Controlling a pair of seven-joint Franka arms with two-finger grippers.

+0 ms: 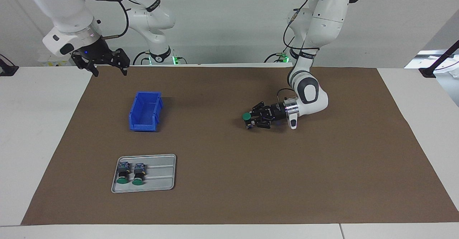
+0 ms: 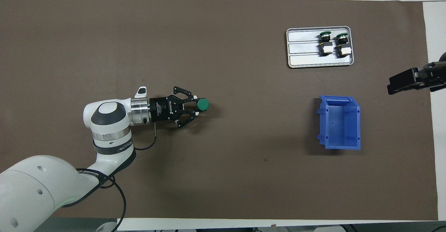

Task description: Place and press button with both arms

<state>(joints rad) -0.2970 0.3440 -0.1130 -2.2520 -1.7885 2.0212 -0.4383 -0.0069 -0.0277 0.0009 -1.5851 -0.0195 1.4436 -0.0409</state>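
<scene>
My left gripper (image 1: 250,121) lies nearly level, low over the middle of the brown mat, and is shut on a button (image 1: 246,116) with its green cap facing up. In the overhead view the left gripper (image 2: 196,107) holds the button (image 2: 202,104) at its fingertips. Whether the button touches the mat I cannot tell. My right gripper (image 1: 107,66) is open and empty, raised over the middle of the mat's edge at the right arm's end, by the blue bin; it also shows in the overhead view (image 2: 397,84). The right arm waits.
A blue plastic bin (image 1: 145,111) stands open toward the right arm's end of the mat (image 1: 229,181). A grey metal tray (image 1: 161,174), farther from the robots than the bin, holds two more green-capped buttons (image 1: 123,173) lying side by side.
</scene>
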